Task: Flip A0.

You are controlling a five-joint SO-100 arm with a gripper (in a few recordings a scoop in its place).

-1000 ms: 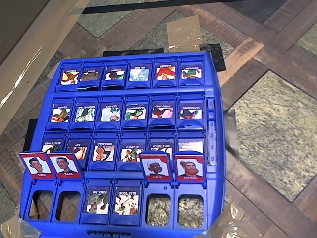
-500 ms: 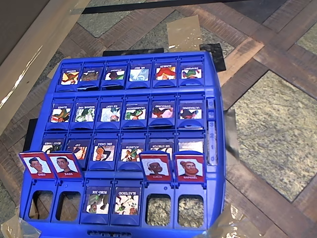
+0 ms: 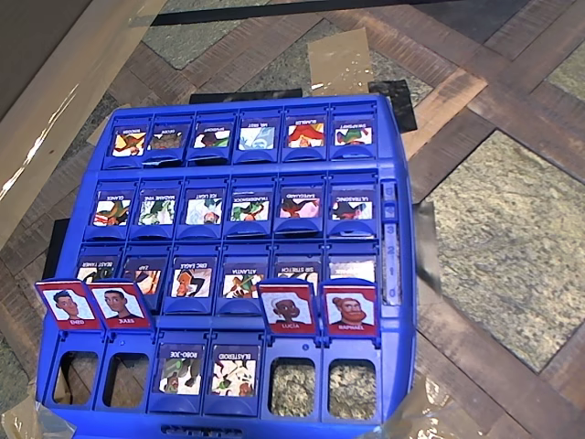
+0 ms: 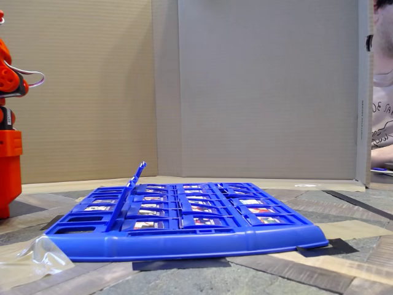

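The orange arm (image 4: 9, 153) stood left of the glossy blue plastic game board (image 3: 403, 146). I could not tell whether its gripper was apart or together. Four red-framed cards (image 3: 286, 307) stood upright in the board's near rows.

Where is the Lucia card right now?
In the overhead view, the Lucia card stands raised in the bottom row of the board, just left of the Raphael card.

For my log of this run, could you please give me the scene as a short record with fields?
board: blue, lying flat on the patterned table
raised tiles: four in the bottom row of the overhead view, Ened, Jules, Lucia, Raphael
flat tiles: Robo-Joe and Blastroid between the raised pairs; all three upper rows
arm: orange, left edge of the fixed view, apart from the board
person: right edge of the fixed view
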